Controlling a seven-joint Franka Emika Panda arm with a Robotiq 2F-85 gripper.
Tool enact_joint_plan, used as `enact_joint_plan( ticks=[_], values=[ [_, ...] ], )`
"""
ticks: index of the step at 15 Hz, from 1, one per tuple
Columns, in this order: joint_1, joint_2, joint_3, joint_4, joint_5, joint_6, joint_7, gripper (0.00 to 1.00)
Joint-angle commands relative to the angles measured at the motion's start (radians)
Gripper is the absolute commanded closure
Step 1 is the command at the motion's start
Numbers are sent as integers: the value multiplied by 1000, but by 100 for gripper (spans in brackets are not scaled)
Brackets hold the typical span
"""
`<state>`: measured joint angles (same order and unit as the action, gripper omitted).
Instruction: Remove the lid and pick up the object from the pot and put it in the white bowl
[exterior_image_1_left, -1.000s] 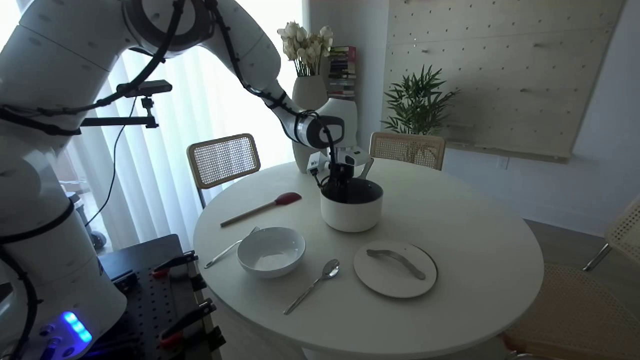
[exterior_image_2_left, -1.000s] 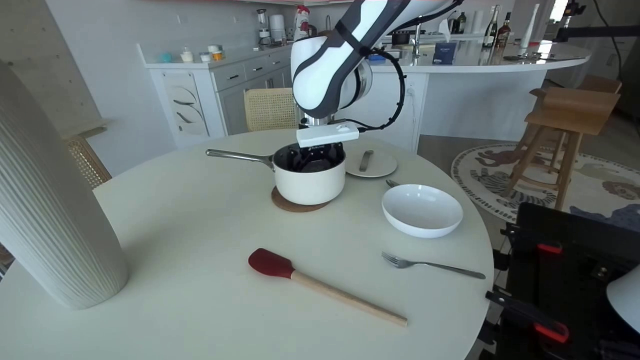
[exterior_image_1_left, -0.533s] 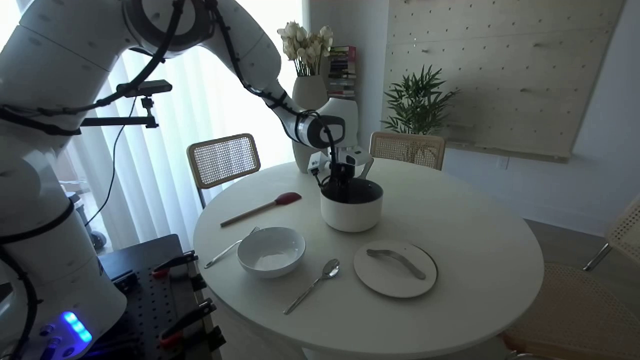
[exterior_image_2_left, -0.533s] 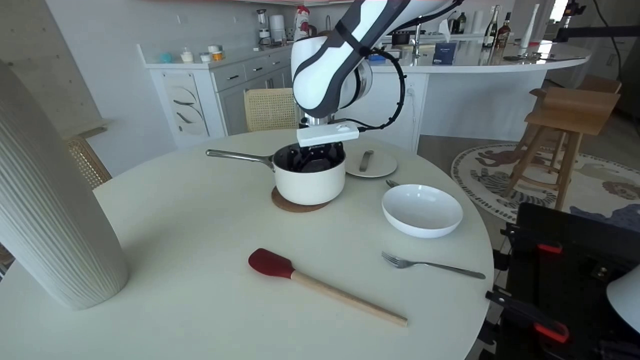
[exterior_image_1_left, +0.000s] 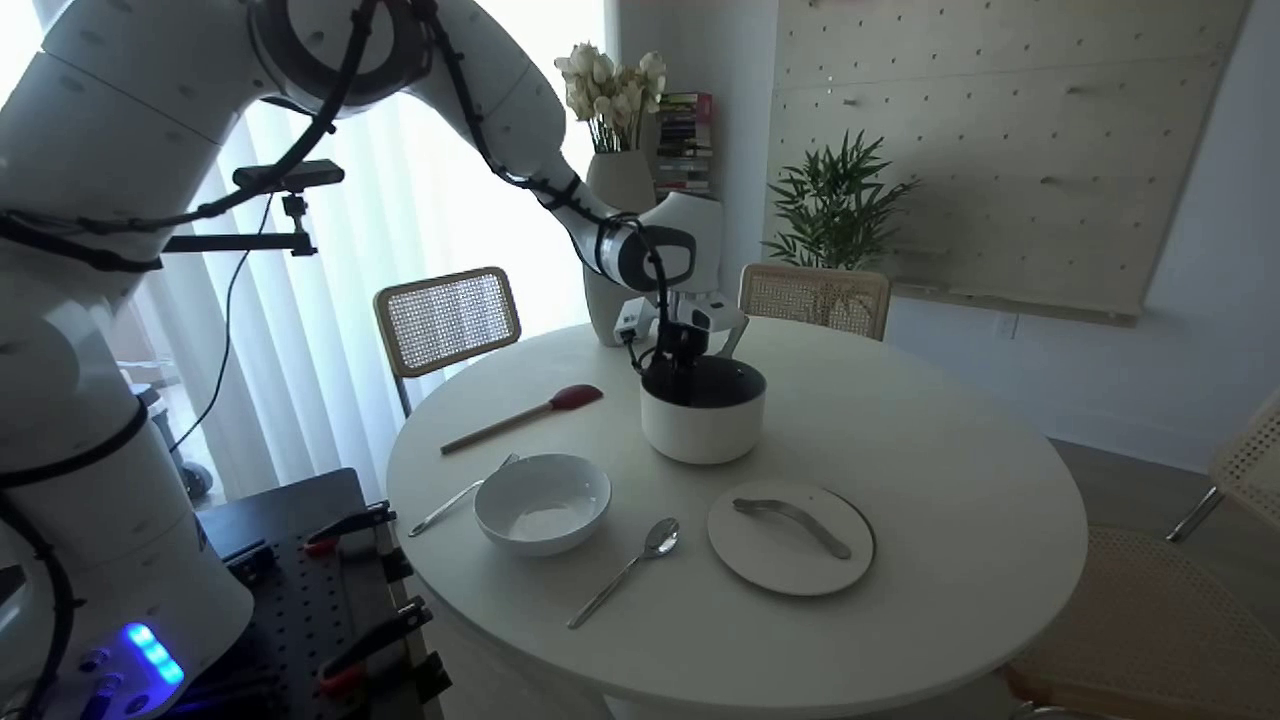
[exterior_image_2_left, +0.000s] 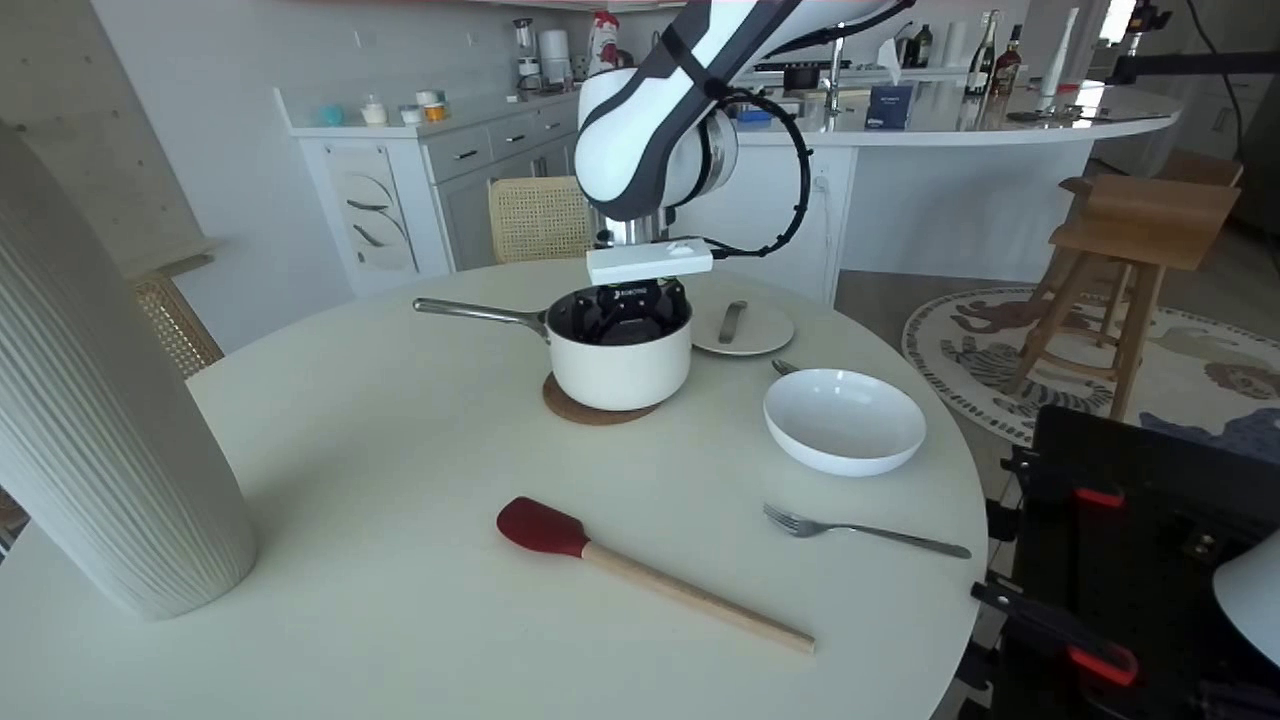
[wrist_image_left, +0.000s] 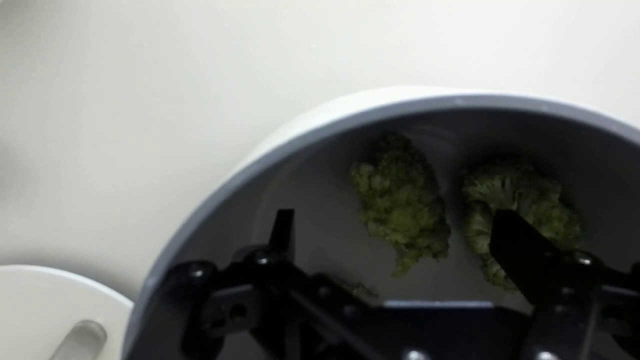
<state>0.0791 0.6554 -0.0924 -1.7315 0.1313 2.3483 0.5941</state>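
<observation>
In an exterior view, the backlit curtain (exterior_image_1_left: 400, 200) glares white beyond a dim bench (exterior_image_1_left: 900, 430); in the wrist view, shadow fills the pot (wrist_image_left: 450, 101).

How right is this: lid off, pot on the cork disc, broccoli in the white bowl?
The broccoli is misplaced: the wrist view shows it in the pot, not the white bowl. The lid is indeed off, the pot on the cork disc.

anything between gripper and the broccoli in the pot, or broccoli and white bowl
Nothing visible stands between the open gripper and the broccoli piece framed in its opening. Toward the white bowl, the pot itself obstructs: its wall rises between them.
</observation>
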Motion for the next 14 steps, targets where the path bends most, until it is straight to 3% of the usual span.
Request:
enact_joint_plan(
  ticks=[1, 14],
  values=[
    [-17, 3, 15, 30, 37, -103, -1, 0],
    [10, 51, -17, 57, -5, -128, 32, 0]
  ],
)
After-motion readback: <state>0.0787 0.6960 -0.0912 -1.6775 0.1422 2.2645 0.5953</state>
